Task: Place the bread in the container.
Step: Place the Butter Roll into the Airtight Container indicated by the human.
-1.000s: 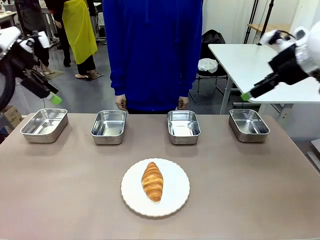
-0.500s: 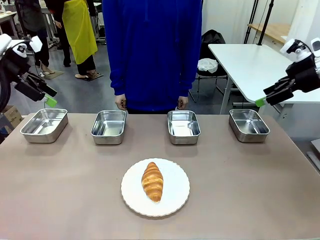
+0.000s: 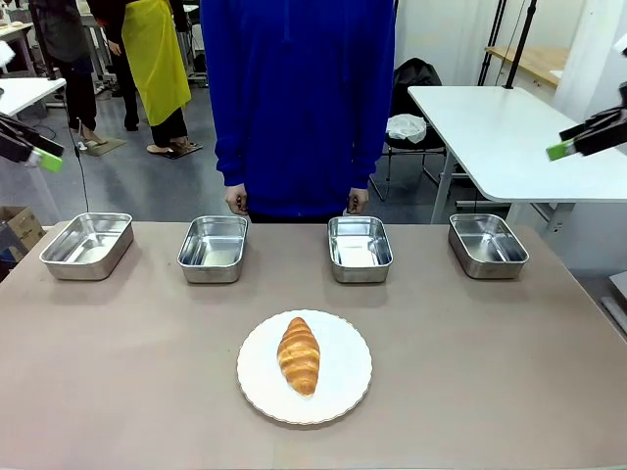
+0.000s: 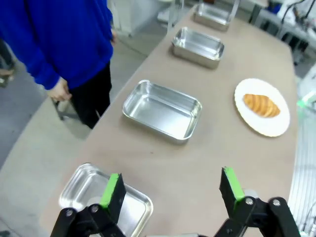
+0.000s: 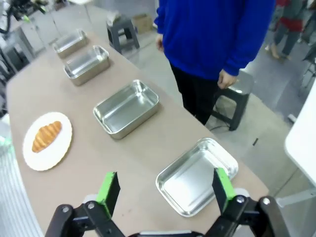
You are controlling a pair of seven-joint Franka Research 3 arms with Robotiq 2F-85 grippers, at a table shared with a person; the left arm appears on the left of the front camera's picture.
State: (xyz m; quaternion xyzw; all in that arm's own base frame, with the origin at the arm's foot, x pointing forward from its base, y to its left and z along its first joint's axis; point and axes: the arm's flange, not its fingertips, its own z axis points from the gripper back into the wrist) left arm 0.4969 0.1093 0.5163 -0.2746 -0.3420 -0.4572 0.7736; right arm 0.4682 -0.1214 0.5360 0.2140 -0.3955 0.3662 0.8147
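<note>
Front view: golden ridged croissant [image 3: 299, 355] on the plate [image 3: 343, 397], tips at 12 and 6; my left gripper [image 4: 171, 186] and right gripper [image 5: 164, 186] hang raised, both spread wide.

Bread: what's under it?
The bread lies on a round white plate, which rests on the brown table. The plate shows bare all around it. The patch directly beneath the bread is covered, so nothing can be said of it.

Robotics lab or workshop, white worktable [image 3: 490, 127] beside the brown table [image 3: 118, 372], bare grey floor [image 3: 147, 186], cardboard box [image 3: 22, 227] on it, grey stool [image 5: 123, 34], person in a yellow apron [image 3: 157, 59] farther back
</note>
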